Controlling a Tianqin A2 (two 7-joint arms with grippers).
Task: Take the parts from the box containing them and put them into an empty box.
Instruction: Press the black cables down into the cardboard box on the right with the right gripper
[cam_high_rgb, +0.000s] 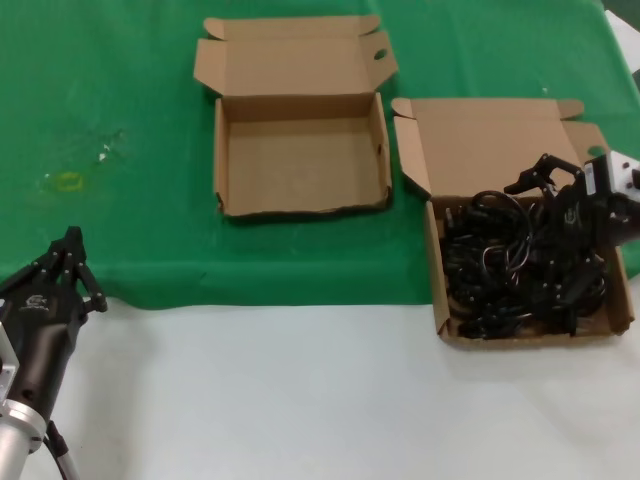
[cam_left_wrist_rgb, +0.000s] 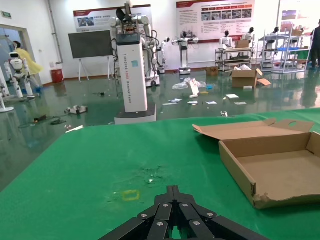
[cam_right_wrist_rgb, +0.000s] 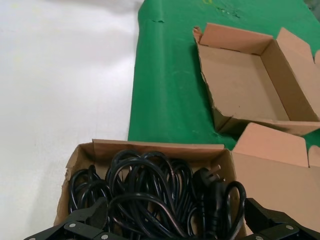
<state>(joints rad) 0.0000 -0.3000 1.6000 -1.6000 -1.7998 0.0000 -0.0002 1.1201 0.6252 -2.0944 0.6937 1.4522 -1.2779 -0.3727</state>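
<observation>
The right gripper (cam_high_rgb: 560, 235) is down over the box of cables (cam_high_rgb: 445, 300), a shallow brown cardboard box with a tall plain lid panel folded back, lying at the right of the head view across the edge where the green cloth (cam_high_rgb: 130, 90) meets the white tabletop (cam_high_rgb: 300, 400). Inside it lies a tangled heap of black power cables (cam_high_rgb: 500, 270) with at least one plug (cam_right_wrist_rgb: 207, 176) showing in the right wrist view. That view shows the right gripper's two black fingers (cam_right_wrist_rgb: 85, 225) set far apart, one at each side of the heap, with the cables lying between them; the jaws are spread wide, and nothing is clamped between them. Whether the fingertips touch the cables cannot be told, since one of the tips is hard to make out against the black tangle in the head view. The empty box (cam_high_rgb: 300, 150), squarish and shallow, with a narrow creased strip along the top of its lid and a wavy front wall, sits on the green cloth to the left of the full box, just beside it but apart, and holds nothing. The left gripper (cam_high_rgb: 68, 262) is parked well above the table at the robot's left, near the cloth's front edge and well apart from both boxes; in the left wrist view its black fingers (cam_left_wrist_rgb: 165, 215) meet at a point, closed on nothing.
</observation>
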